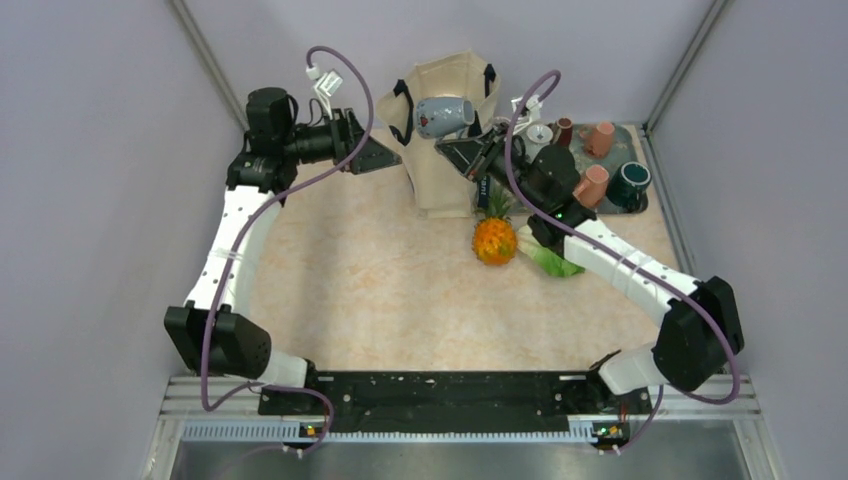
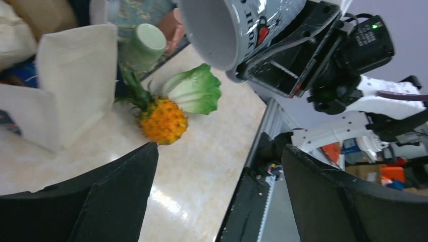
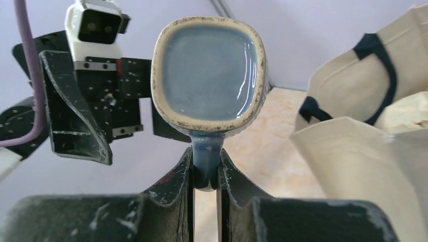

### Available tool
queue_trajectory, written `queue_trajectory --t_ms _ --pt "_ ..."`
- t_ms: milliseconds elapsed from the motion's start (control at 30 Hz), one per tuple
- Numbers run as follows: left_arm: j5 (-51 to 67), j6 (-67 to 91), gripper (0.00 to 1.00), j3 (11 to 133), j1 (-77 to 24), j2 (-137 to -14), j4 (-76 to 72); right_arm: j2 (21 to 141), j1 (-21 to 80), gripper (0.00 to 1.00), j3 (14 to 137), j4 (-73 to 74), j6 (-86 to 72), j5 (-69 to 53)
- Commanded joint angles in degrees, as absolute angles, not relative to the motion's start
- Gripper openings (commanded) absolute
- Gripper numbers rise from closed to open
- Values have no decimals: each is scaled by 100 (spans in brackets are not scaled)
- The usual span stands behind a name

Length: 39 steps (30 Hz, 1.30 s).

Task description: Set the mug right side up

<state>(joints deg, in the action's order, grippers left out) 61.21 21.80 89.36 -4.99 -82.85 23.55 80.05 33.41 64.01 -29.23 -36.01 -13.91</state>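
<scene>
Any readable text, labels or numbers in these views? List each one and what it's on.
No text can be read with certainty.
Mug: dark lettering next to a red heart, cut off by the top of the left wrist view. Not legible.
White print on a dark surface at the right edge of the tote bag: too small to read.
No other text is visible.

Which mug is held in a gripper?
The blue-grey mug, pinched by its handle in the right gripper over the bag; the teal mug and pink cups sit in the tray.
</scene>
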Motion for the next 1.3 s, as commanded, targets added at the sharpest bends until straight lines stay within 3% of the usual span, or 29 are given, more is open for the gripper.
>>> queue_trajectory --t_ms 0,200,400,667,767,900,967,1033,1133,1200,1267 --pt "6549 3270 95 9082 -727 -8427 1336 8229 3541 0 6708 -4203 -4361 -1767" --pt "6623 3979 86 9103 -844 -8575 501 8502 3706 0 6895 -4149 -4478 -1785" --pt "6340 3699 82 9287 -850 -8731 727 8625 3765 0 6961 -4209 -4642 -1951" --pt "6374 4009 66 9193 -993 -8771 381 8981 3827 0 7017 -4602 -5234 -2257" --pt "6395 4098 50 9210 -993 -8767 257 9139 3911 0 7044 -4538 -5277 -2274" --pt "6308 3963 2 9107 -949 -8783 408 9247 3938 0 6968 -4292 -5262 -2181" --pt "6129 3802 0 9017 -874 -8779 677 9285 3942 0 6968 -4009 -5153 -2130" --pt "5792 3466 0 8978 -756 -8773 1138 9325 3938 22 7024 -3621 -4940 -2138" --pt "4776 2163 0 9285 -643 -8809 2634 9356 3941 68 7090 -2948 -4533 -2188" --pt "3598 1169 0 9564 -642 -8839 3558 9329 3940 85 7085 -2522 -4232 -2169" --pt "2774 321 0 9482 -621 -8757 4029 9253 3947 95 7040 -2177 -3983 -2103"
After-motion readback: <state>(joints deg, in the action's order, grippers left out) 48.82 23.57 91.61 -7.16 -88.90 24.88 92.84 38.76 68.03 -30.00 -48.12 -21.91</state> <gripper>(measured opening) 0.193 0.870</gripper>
